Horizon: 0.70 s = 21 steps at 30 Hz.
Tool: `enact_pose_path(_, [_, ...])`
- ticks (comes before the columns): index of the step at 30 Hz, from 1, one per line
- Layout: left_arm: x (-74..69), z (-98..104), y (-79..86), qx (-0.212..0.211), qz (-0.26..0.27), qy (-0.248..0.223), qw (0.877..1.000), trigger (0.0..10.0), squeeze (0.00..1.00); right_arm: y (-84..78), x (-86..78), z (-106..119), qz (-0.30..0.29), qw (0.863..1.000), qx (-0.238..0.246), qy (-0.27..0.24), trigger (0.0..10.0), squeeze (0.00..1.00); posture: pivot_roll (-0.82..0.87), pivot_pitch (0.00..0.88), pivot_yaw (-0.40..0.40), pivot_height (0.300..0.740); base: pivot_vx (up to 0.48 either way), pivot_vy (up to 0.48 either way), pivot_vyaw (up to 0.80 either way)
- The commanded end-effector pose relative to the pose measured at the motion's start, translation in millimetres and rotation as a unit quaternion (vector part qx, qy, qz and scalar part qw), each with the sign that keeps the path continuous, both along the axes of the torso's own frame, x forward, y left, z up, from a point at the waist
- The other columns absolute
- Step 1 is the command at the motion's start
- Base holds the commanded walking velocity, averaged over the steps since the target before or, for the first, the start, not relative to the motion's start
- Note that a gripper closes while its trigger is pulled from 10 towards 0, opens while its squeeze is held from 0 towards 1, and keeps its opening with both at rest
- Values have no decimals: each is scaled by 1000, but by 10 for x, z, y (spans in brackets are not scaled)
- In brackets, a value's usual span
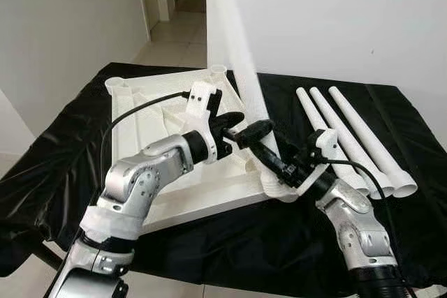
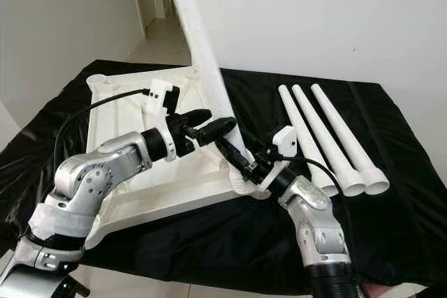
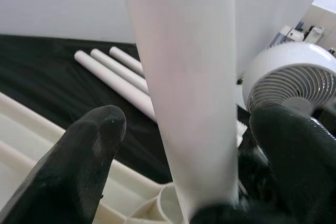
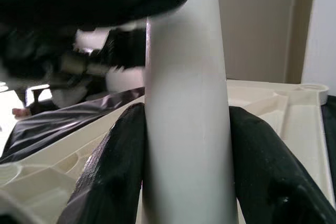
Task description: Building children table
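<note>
The right gripper (image 1: 274, 165) clamps the lower end of a white plastic table leg (image 1: 241, 75), its two black fingers (image 4: 113, 166) pressed flat against either side of the smooth tube just above the near right corner of the upturned tabletop (image 1: 160, 123). The left gripper (image 1: 244, 129) reaches in from the left a little higher up the same leg, its rounded black fingers (image 3: 86, 156) spread wide to either side of the tube; whether they touch it cannot be told.

The leg stands nearly upright with its foot at the corner socket (image 1: 274, 185), its long axis leaning away and to the left as it rises out of the top of the picture. It is a plain round tube, matte white, slightly tapered.

The tabletop lies underside up on a table draped in glossy, wrinkled black cloth (image 1: 63, 165). It is a square cream plastic moulding with raised ribs and a round socket at each visible corner.

To the right, well apart from the grippers, three more white legs (image 1: 349, 137) lie side by side on the cloth, running near to far, their wider flared ends toward the near edge.

In the left wrist view a round white fan (image 3: 291, 80) stands beyond the leg. A plain white wall (image 1: 349, 19) rises behind the table.
</note>
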<state>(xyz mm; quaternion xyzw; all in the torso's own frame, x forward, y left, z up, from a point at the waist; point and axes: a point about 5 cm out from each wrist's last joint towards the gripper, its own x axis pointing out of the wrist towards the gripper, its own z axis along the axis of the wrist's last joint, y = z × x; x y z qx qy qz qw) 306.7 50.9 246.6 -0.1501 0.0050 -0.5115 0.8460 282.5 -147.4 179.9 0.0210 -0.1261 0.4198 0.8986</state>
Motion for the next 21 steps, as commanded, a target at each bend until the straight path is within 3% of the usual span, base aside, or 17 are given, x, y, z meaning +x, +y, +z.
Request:
enact_pose_path(1, [-16,52,-25,-22,-49,-7,999,10000,0,37,-34,10,21,1000,-7,-1,10000,0,-11,0,48,740,0,0,0])
enact_pose_path(6, [3,84,-35,-29,-47,-4,998,10000,0,39,-38,4,25,1000,-12,-3,10000,0,-11,0,49,740,0,0,0])
enact_pose_path(12, [-2,222,-57,-72,-72,7,995,10000,0,51,-34,1,21,1000,-17,-12,10000,0,-14,0,52,740,0,0,0])
enact_pose_path(13, [-19,232,-64,-75,-79,10,994,4431,0,45,-27,9,15,1000,-16,-16,10000,0,-14,0,52,740,0,0,0])
enact_pose_path(14, [-40,236,-75,-78,-87,12,993,2510,0,42,-19,18,8,1000,-15,-20,10000,0,-14,0,57,740,0,0,0])
enact_pose_path(15, [-40,236,-75,-78,-87,12,993,2510,0,42,-19,18,8,1000,-15,-20,10000,0,-14,0,57,740,0,0,0])
enact_pose_path(16, [-51,238,-82,-81,-90,13,993,0,0,42,-12,23,3,1000,-13,-22,10000,0,-14,0,57,740,0,0,0])
enact_pose_path(21, [-69,244,-78,-93,-100,17,991,0,0,50,14,32,-12,1000,-6,-23,10000,0,-15,0,61,740,0,0,0])
